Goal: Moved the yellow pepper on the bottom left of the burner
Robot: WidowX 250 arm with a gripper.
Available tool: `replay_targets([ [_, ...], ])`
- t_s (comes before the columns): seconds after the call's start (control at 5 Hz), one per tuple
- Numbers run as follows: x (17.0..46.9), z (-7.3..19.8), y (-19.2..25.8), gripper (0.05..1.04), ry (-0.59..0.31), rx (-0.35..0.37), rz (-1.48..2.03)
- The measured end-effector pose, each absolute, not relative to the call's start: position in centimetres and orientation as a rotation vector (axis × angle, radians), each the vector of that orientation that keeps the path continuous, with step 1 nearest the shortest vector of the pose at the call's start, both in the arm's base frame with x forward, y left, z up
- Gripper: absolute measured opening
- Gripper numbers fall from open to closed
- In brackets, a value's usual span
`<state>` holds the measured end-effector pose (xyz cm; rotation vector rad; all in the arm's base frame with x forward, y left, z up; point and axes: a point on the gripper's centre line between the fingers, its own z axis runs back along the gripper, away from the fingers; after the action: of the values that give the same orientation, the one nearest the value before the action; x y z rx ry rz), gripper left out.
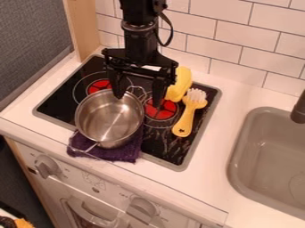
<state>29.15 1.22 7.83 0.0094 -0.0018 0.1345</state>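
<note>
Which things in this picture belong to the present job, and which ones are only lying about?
For the job:
- yellow item, probably the pepper
- stove top
- black hand

Only lying about:
- metal pot
- purple cloth
- yellow brush

Toy kitchen, with stove [191, 156], sink [271, 153], tiles [262, 40].

Pot [110, 118] on stove [56, 95], brush [186, 119] right, sink [262, 156] farther right

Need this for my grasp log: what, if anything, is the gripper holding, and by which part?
Nothing is held: the gripper is open by the far side of the metal pot, its fingers wide apart.
</note>
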Motion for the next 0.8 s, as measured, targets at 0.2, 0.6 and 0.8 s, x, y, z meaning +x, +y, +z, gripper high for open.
replay_targets([
  [0.2, 28.9, 6.8, 1.2, 1.0, 0.035, 0.007, 0.138],
  [0.6, 34.5, 5.5, 0.5, 1.0, 0.05, -0.011, 0.121],
  [0.8, 37.0, 5.6, 0.1, 1.0, 0.034, -0.012, 0.123],
])
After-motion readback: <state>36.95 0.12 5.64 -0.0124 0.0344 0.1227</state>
